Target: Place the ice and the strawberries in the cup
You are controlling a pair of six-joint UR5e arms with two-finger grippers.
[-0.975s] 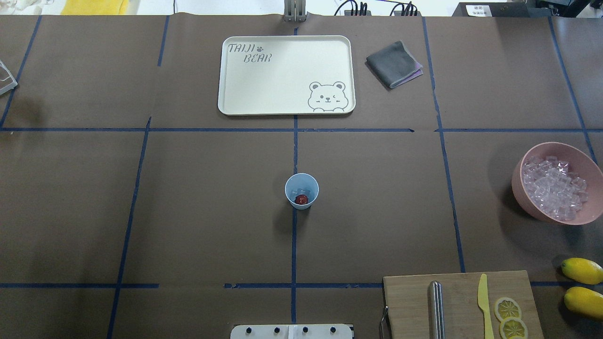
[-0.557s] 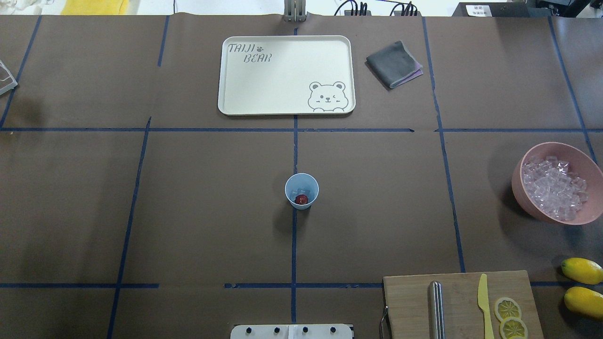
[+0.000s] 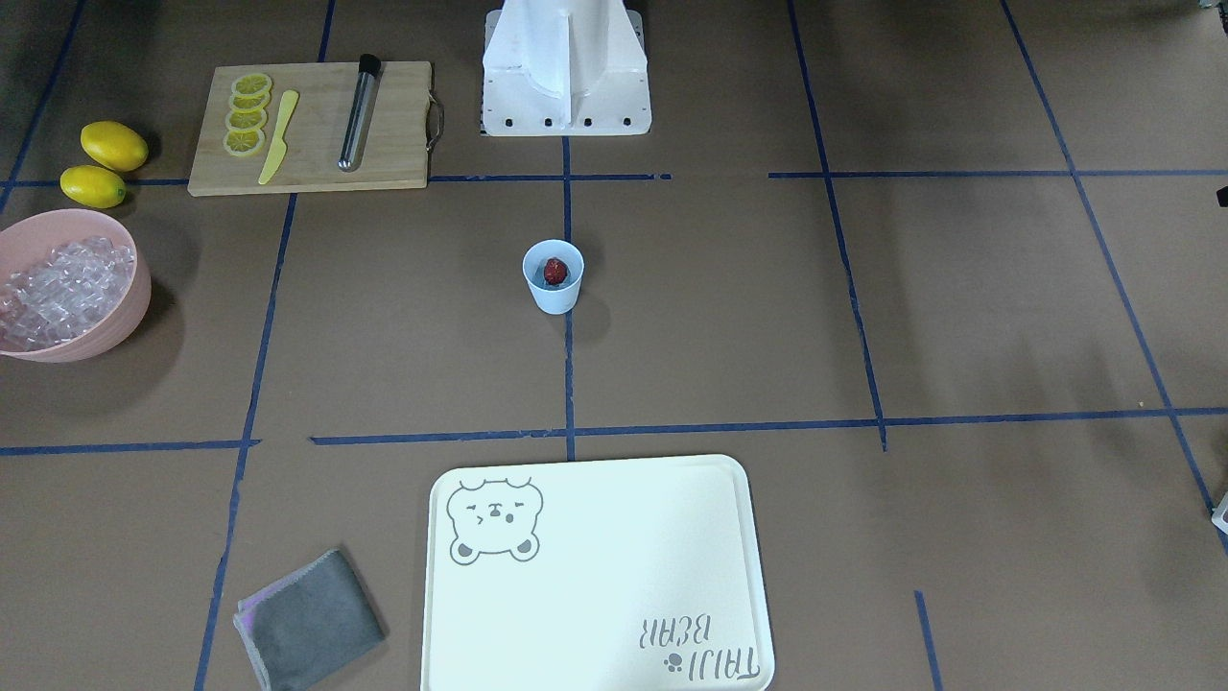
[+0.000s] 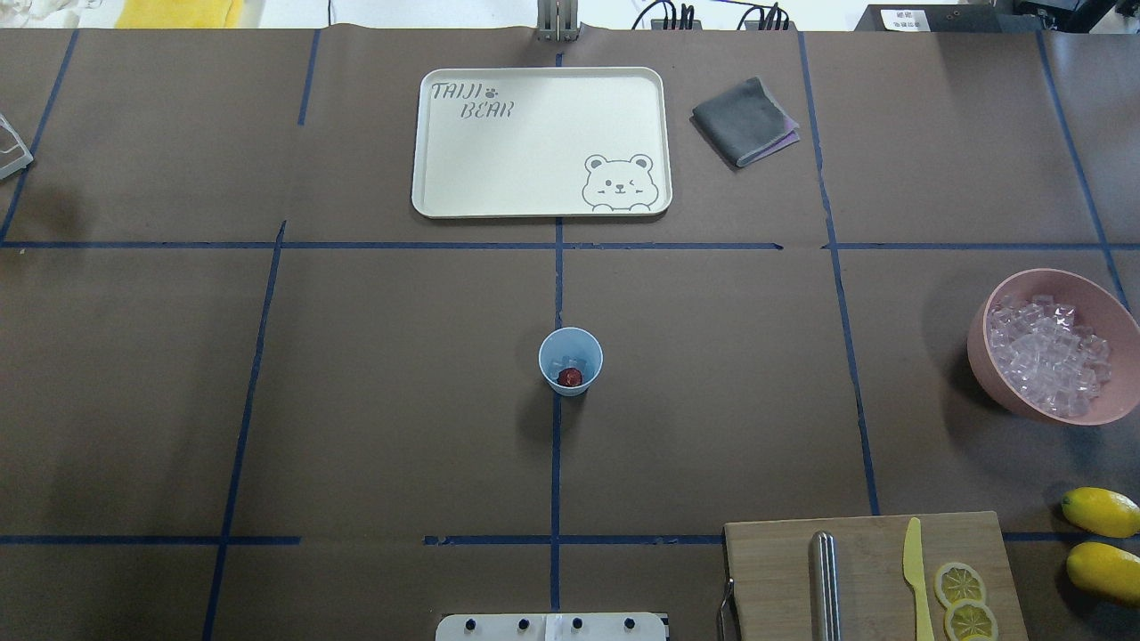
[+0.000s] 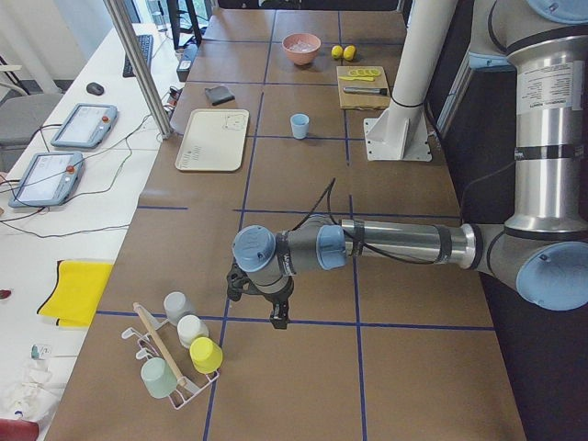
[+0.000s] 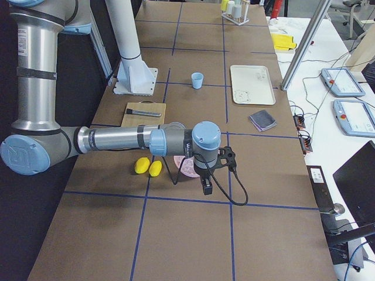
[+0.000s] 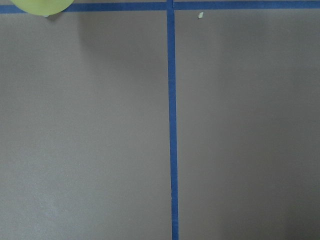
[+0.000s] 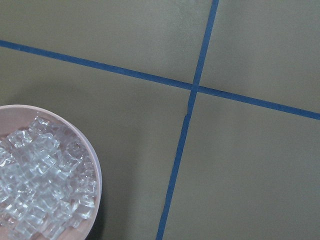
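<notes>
The pale blue cup (image 4: 571, 349) stands upright at the middle of the table and also shows in the front view (image 3: 553, 293). A dark red strawberry (image 4: 570, 377) lies inside it, with a clear ice cube (image 4: 558, 365) beside it. More ice (image 4: 1051, 356) fills the pink bowl (image 4: 987, 378) at the right. My left gripper (image 5: 278, 318) hangs over bare table far to the left, seen only in the exterior left view. My right gripper (image 6: 206, 188) hangs just past the bowl, seen only in the exterior right view. I cannot tell whether either is open or shut.
A cream tray (image 4: 427, 178) and a folded grey cloth (image 4: 744, 120) lie at the far side. A cutting board (image 4: 775, 570) with a metal cylinder, yellow knife and lemon slices, and two lemons (image 4: 1100, 512), lie front right. A rack of cups (image 5: 179, 354) stands near the left gripper.
</notes>
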